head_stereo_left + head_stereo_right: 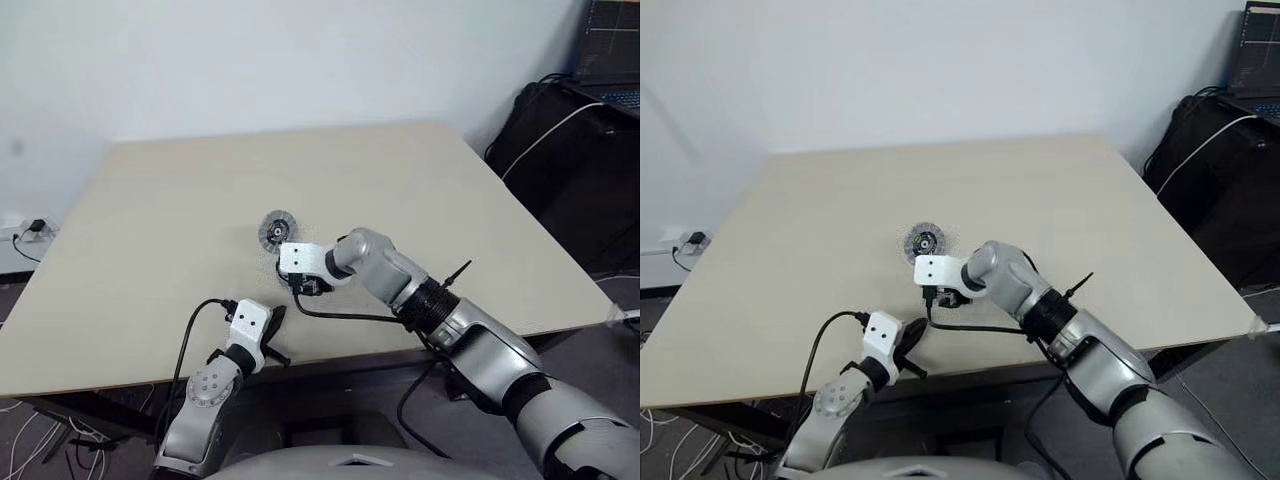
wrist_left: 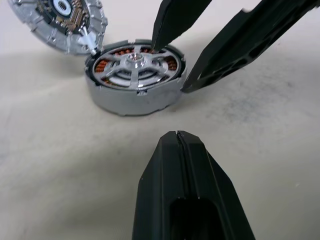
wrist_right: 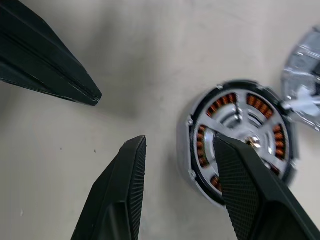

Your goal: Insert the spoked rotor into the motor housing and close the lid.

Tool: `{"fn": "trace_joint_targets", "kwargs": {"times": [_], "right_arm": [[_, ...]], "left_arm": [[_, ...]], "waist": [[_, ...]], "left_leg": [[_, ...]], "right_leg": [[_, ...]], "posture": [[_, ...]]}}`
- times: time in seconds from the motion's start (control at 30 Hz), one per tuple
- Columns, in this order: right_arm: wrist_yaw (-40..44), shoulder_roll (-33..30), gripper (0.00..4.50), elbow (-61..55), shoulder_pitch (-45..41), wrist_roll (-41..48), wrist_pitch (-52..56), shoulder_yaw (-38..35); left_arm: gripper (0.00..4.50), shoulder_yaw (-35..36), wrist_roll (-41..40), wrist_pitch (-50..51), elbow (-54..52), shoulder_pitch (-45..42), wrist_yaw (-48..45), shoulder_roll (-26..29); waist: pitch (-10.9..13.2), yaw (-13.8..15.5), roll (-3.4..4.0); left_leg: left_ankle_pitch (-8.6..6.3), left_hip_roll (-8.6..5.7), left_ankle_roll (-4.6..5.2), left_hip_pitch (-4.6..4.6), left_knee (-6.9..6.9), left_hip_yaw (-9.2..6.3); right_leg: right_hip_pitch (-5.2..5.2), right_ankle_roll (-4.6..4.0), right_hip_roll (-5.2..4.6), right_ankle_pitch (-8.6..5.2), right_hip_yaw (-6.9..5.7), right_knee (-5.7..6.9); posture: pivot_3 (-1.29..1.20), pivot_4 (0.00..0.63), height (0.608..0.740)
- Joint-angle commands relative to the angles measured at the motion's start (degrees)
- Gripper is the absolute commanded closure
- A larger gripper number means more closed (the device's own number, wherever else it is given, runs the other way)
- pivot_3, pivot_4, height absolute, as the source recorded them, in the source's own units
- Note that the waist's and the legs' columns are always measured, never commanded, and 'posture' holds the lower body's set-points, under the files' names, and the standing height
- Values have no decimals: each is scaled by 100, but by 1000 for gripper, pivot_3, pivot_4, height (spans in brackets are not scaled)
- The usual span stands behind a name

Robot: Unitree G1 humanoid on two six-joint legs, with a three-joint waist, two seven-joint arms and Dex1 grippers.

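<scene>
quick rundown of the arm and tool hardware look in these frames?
Both arms have silver-grey rounded shells with black joint bands. Each wrist carries a white boxy block with small dark dots. A black cable loops along each forearm to that block. The left tool and right tool each have two black tapered fingers; the right one's inner faces are finely ribbed.

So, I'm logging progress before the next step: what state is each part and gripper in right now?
spoked rotor: seated inside the housing, windings showing between its spokes.
motor housing: upright on the table, uncovered.
lid: off, tilted up beside the housing, circuit-board face toward me.
left gripper: shut, empty, short of the housing.
right gripper: open, holding nothing, one finger over the rotor.
</scene>
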Motion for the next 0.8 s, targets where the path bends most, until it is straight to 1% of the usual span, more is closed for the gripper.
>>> {"fn": "trace_joint_targets", "kwargs": {"times": [0.03,0.3,0.57,0.67,0.7,0.8], "right_arm": [[17,167,2231,298,-290,-103,-272,-100],[-109,439,2231,1144,-460,-250,-592,-229],[-63,473,2231,1642,-501,-416,-711,-220],[-61,482,2813,1733,-486,-492,-749,-220],[-78,490,3087,1762,-483,-520,-769,-228],[-102,512,4115,1825,-473,-566,-805,-258]], "left_arm": [[4500,8,-37,-160,-125,9,41,-30],[4500,36,-40,-177,-199,90,81,-37],[4500,48,-52,-198,-200,87,114,-37],[4500,46,-54,-205,-198,88,125,-37],[4500,47,-55,-206,-198,87,128,-38],[4500,54,-59,-214,-199,86,139,-44]], "waist": [[0,2,0],[0,2,1],[-1,1,1],[-1,0,2],[-1,-1,2],[-3,-1,2]], "left_leg": [[0,0,0,0,0,0],[-1,-1,-1,0,-1,0],[0,-1,-1,1,-1,0],[0,-1,-2,3,-1,0],[0,-1,-2,4,-1,0],[0,-1,-2,6,0,0]], "right_leg": [[-1,0,0,0,0,0],[-6,-3,0,1,0,1],[-5,-4,1,2,0,2],[-6,-4,1,2,0,2],[-5,-4,0,2,0,2],[-5,-4,1,3,0,3]], "posture": [[0,0,740],[0,0,740],[0,0,740],[0,0,740],[0,0,740],[0,0,740]]}}
